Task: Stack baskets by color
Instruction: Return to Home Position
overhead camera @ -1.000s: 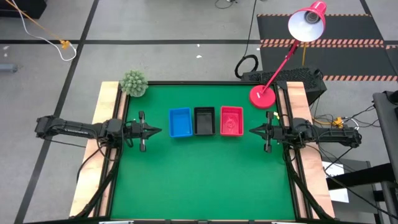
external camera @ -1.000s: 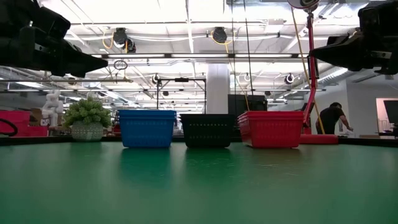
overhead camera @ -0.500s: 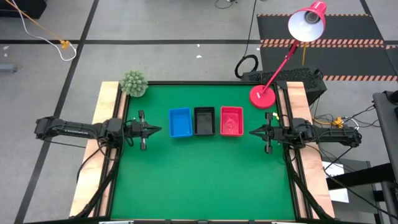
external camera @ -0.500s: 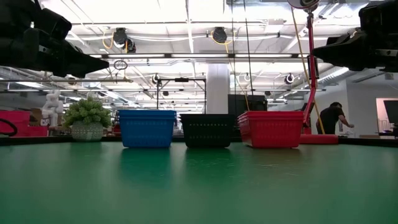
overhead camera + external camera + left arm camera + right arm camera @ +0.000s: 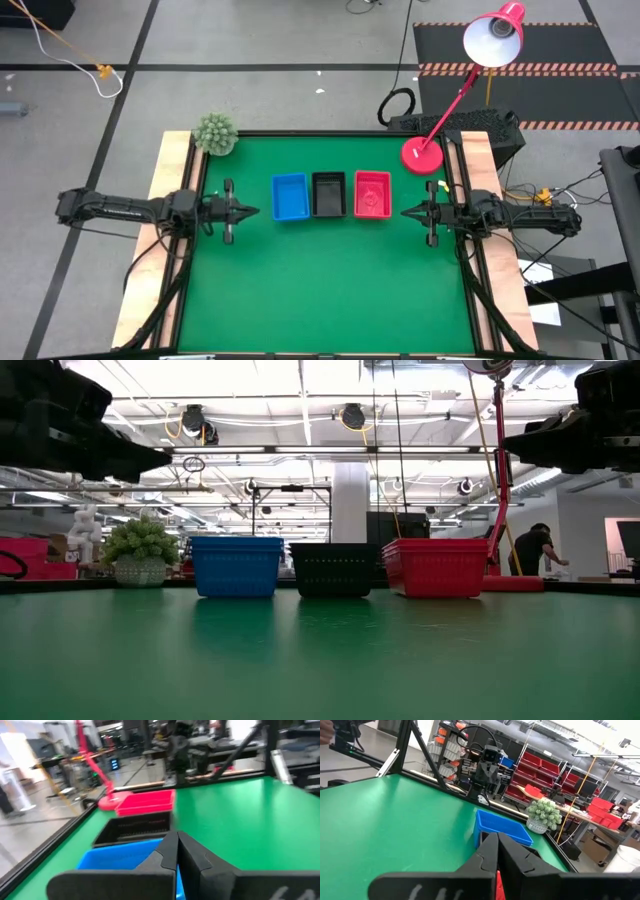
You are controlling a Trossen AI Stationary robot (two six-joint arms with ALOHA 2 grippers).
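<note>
Blue baskets (image 5: 290, 197), black baskets (image 5: 328, 194) and red baskets (image 5: 372, 194) stand side by side in a row on the green mat, bottoms down. In the low view each colour shows as one block: blue (image 5: 237, 566), black (image 5: 334, 569), red (image 5: 434, 567). How many are nested in each I cannot tell. My left gripper (image 5: 255, 210) hovers shut, left of the blue baskets and pointing level at them. My right gripper (image 5: 404, 211) hovers shut, right of the red baskets and pointing level at them. Both are apart from the baskets.
A small potted plant (image 5: 214, 133) stands at the table's far left corner. A red lamp's round base (image 5: 423, 156) sits at the far right, its head (image 5: 494, 38) beyond the table. Open green mat (image 5: 330, 290) lies on the near side. A person (image 5: 530, 550) stands far behind.
</note>
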